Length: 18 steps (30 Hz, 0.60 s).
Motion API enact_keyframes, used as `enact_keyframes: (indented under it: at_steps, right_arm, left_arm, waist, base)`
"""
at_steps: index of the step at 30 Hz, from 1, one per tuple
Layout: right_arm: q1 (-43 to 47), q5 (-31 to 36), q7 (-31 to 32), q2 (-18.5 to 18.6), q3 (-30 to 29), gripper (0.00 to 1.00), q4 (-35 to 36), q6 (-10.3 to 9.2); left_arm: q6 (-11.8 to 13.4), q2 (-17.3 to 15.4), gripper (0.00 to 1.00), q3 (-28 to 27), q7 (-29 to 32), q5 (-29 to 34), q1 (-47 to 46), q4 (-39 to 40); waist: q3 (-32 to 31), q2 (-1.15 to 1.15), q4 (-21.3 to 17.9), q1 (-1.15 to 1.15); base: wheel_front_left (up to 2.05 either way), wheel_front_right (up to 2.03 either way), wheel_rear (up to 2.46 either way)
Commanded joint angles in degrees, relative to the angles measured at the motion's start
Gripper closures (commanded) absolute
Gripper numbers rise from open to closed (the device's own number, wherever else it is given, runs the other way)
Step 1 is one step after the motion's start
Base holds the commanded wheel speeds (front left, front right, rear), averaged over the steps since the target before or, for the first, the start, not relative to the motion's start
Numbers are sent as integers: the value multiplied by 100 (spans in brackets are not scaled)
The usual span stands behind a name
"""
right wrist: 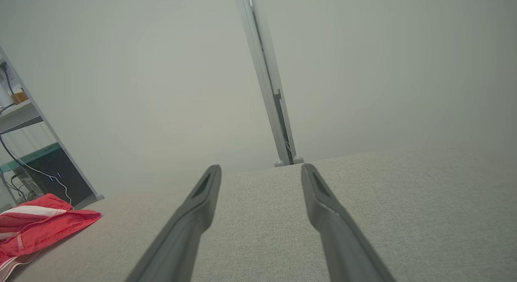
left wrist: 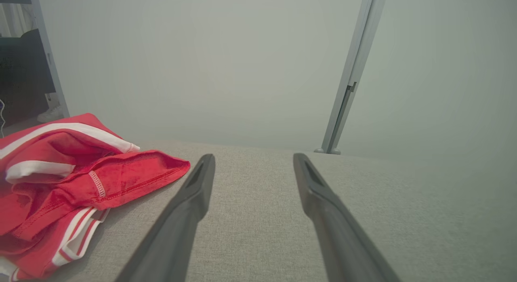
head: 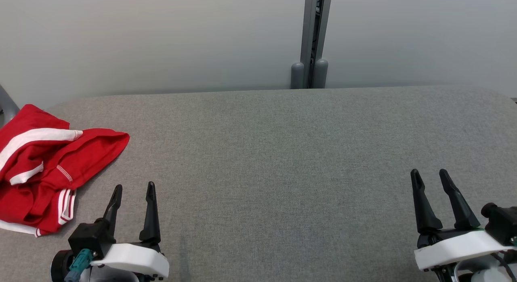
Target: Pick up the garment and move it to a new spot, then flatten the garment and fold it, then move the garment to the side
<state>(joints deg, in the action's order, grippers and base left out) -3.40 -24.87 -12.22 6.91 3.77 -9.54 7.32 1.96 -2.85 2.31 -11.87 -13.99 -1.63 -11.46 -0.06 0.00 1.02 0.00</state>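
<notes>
- We see the garment (head: pixel 44 173), red with white stripes, lying crumpled at the far left of the grey fabric surface (head: pixel 282 173), and it runs off the left edge of the head view.
- The left gripper (head: pixel 134 186) sits at the lower left, just beside the garment's near right edge and not touching it.
- Its 2 jaws stand apart with nothing between them.
- The right gripper (head: pixel 429 171) is at the lower right, well apart from the garment, and its 2 jaws are also spread and empty.
- In the left wrist view the garment lies left of the jaws, with a red hem reaching towards the left one.
- In the right wrist view the garment shows at the lower left.
- Behind the surface, a grey post (head: pixel 313 39) stands upright against a pale wall.
</notes>
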Motion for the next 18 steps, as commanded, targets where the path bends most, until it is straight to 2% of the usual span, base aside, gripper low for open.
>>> enact_keyframes:
  at_steps: [1,18]
  right_arm:
    - [-107,111,-68,36,-6,0,11,26]
    - [-216,814,-226,31,-12,0,-325,27]
  left_arm:
    - [25,-40,0,-2,-57,129,-127,5]
    - [117,-40,0,81,-245,844,-166,-81]
  waist:
    - [-1,0,0,0]
    - [-3,0,21,0]
  base:
    - [0,0,0]
    - [0,0,0]
